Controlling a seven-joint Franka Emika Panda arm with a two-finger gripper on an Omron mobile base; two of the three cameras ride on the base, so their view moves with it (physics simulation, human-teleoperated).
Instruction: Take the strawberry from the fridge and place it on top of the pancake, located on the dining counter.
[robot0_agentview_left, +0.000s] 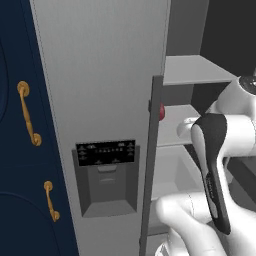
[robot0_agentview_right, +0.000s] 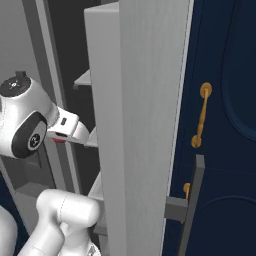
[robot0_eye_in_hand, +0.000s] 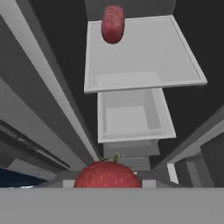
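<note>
The strawberry (robot0_eye_in_hand: 108, 175), bright red with a small green stalk, sits at the bottom of the hand view, right at my gripper (robot0_eye_in_hand: 108, 183), which is shut on it. In the right base view the hand (robot0_agentview_right: 67, 127) reaches into the open fridge (robot0_agentview_right: 145, 100) with a sliver of red (robot0_agentview_right: 59, 140) beneath it. In the left base view the fridge's closed door with the dispenser (robot0_agentview_left: 106, 172) stands on the left. The arm (robot0_agentview_left: 215, 150) reaches into the open compartment. The pancake and the dining counter are out of view.
A larger dark red fruit (robot0_eye_in_hand: 113, 24) lies at the far end of a pale shelf (robot0_eye_in_hand: 144, 57), with a bin (robot0_eye_in_hand: 131, 116) nearer to me. The open fridge door (robot0_agentview_right: 135, 150) stands close on the right. Navy cabinets with brass handles (robot0_agentview_left: 27, 120) flank the fridge.
</note>
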